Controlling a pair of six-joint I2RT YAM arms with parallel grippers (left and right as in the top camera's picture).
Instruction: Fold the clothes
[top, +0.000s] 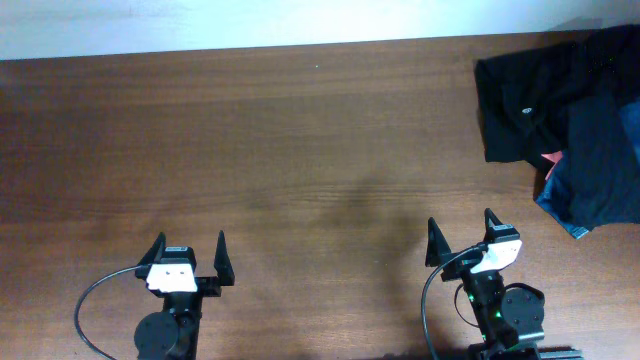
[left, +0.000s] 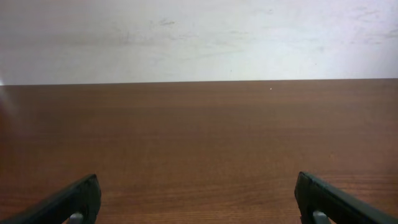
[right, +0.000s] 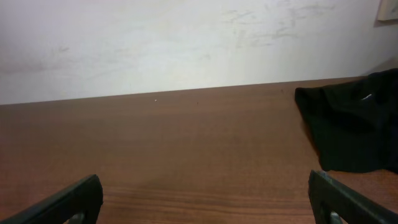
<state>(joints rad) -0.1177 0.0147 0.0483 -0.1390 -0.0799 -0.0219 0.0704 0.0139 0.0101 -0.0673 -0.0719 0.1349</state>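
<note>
- My left end effector (top: 190, 243) sits at the lower left of the overhead view, jaws spread wide and holding nothing. Only bare counter (top: 300, 150) lies ahead of it.
- My right end effector (top: 460, 220) sits at the lower right, likewise wide open and empty.
- The black T-shirt (top: 515, 100) lies crumpled in the upper right corner of the overhead view, well apart from both end effectors. My right wrist view catches it at the right edge.
- A dark blue garment (top: 600, 170) with a pink patch (top: 551, 158) lies against the shirt, cut off by the frame. I cannot tell for sure which one overlaps the other.
- As I judge it, the task is at its very start: nothing is grasped, spread or folded.
- The next move probably calls for my right arm to reach to the upper right, pinch an edge of the shirt alone, and draw it toward the middle of the counter, where both arms can flatten it.
</note>
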